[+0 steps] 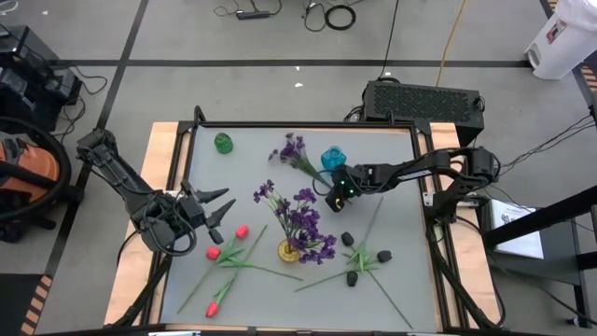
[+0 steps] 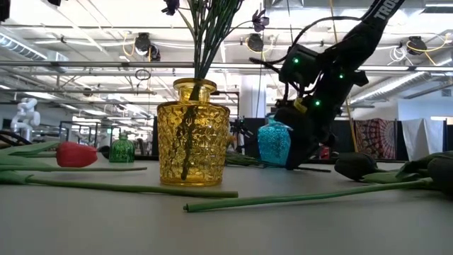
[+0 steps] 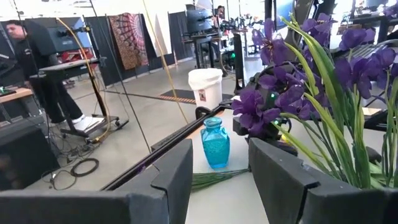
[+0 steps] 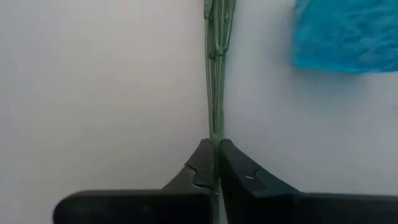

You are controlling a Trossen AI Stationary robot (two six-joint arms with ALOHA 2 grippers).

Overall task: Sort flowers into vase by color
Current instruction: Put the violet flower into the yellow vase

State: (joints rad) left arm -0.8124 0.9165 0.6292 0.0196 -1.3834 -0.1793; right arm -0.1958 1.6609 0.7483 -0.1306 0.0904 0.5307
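While lying flat on the grey tabletop [image 1: 392, 243] right beside the small turquoise glass vase [image 1: 333, 158], the loose bushy purple spray with thin green stems [image 1: 295, 152] gets pinched at its stem end by the right gripper [image 4: 216, 163], fingers pressed tight together on the stems. Same spray's stems visible running straight away from those dark fingertips [image 4: 200, 168] in the wrist view, blue vase just off to one side, not touching.

Further out toward the front middle of the table: a yellow dimpled glass vase [image 2: 192, 142] already stuffed with more purple flowers [image 1: 303, 219], standing upright. Small green glass vase [image 1: 223, 143] near the far left corner, well apart from everything.

Still loose on the table: red tulips with long green stems [image 1: 227, 252] on the front left, black-headed blooms [image 1: 358, 261] on the front right, stems crossing each other.

Left gripper [image 1: 210, 211] over the left side of the table, near the tulips, fingers partly open, holding nothing.

Beyond the table, a person [image 3: 25, 68] in dark clothes standing at a desk.
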